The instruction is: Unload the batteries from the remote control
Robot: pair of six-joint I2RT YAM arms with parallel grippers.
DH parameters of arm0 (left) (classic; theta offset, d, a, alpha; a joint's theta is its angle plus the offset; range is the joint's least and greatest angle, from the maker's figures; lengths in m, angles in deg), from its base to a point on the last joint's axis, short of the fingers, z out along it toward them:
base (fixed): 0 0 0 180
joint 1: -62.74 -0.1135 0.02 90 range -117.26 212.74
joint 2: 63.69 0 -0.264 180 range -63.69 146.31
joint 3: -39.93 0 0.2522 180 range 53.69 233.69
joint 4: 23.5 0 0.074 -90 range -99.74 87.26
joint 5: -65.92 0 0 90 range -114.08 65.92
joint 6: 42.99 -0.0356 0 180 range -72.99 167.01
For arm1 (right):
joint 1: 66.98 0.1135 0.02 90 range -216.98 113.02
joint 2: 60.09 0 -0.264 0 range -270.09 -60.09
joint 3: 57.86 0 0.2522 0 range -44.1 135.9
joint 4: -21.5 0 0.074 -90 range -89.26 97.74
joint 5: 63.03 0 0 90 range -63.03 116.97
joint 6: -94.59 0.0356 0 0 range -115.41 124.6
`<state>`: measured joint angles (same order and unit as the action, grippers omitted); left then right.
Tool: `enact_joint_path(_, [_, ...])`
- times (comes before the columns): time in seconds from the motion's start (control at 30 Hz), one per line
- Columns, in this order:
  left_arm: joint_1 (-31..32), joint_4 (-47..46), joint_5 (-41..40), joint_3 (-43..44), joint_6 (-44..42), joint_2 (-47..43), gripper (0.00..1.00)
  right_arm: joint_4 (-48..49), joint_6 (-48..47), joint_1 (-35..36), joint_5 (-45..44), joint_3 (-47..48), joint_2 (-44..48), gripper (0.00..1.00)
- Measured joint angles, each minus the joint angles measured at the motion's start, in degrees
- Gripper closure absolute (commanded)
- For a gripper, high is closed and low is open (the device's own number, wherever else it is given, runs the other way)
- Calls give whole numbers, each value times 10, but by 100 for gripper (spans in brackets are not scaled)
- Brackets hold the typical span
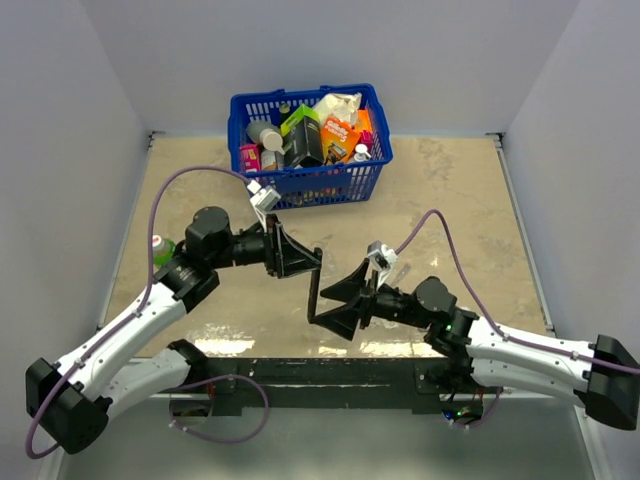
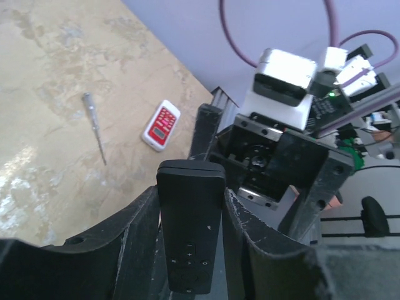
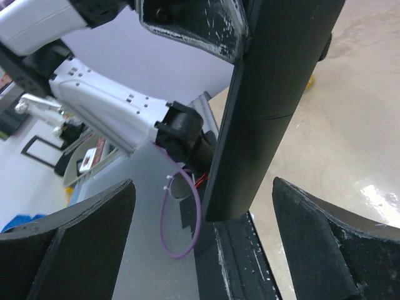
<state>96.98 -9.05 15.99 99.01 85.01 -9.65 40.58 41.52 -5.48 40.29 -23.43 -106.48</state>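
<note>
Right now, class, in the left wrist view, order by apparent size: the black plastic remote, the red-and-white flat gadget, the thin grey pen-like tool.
1. Black plastic remote, nearest the camera, so unsure.
2. Red-and-white flat gadget.
3. Thin grey pen-like tool, longer but slimmer.

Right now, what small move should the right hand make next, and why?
Probably close the right hand on the free end of the remote: the left hand grips its button end, and the free end hangs between the right hand's open fingers.
</note>
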Motion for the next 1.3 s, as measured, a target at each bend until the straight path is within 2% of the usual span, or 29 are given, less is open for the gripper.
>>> enact_joint_path(0.13, [0, -55, 31, -19, 35, -5, 100, 38, -3, 0, 30, -4, -30, 11])
enact_joint_path(0.33, [0, -109, 59, -21, 63, -20, 100, 54, -13, 0, 43, 5, -56, 29])
enact_joint_path(0.37, [0, -121, 64, -22, 67, -23, 100, 58, -14, 0, 43, 6, -58, 33])
enact_joint_path(0.4, [0, -136, 68, -24, 73, -25, 100, 61, -14, 0, 43, 6, -59, 44])
enact_joint_path(0.47, [0, -163, 75, -29, 82, -28, 100, 73, -12, 0, 44, 5, -61, 52])
enact_joint_path(0.5, [0, -175, 76, -31, 85, -28, 100, 80, -9, 1, 45, 5, -60, 64])
enact_joint_path(0.57, [-2, -200, 77, -39, 96, -28, 100, 90, -4, 3, 42, 2, -54, 75])
enact_joint_path(0.6, [-2, -209, 78, -41, 99, -28, 100, 90, -4, 3, 41, 0, -50, 84])
enact_joint_path(0.7, [-1, -232, 79, -48, 108, -26, 74, 75, -4, 4, 30, -4, -29, 94])
enact_joint_path(0.73, [-1, -235, 78, -48, 109, -24, 60, 64, -5, 4, 24, -4, -20, 95])
enact_joint_path(0.8, [-1, -234, 75, -48, 109, -19, 46, 34, -7, 5, 10, -4, 2, 98])
enact_joint_path(0.83, [-1, -230, 72, -48, 107, -17, 33, 14, -9, 5, -1, -4, 14, 100])
enact_joint_path(0.9, [-1, -211, 64, -47, 93, -17, 20, -17, -11, 6, -26, -4, 35, 100])
enact_joint_path(1.0, [-1, -153, 36, -45, 57, -17, 15, -63, -14, 2, -73, -4, 70, 100])
enact_joint_path(1.1, [-1, -76, -3, -28, 9, -15, 14, -122, -20, 2, -100, 3, 78, 100])
enact_joint_path(1.3, [-1, 51, -77, 42, -87, 31, 15, -274, -25, 2, -136, 59, 12, 100])
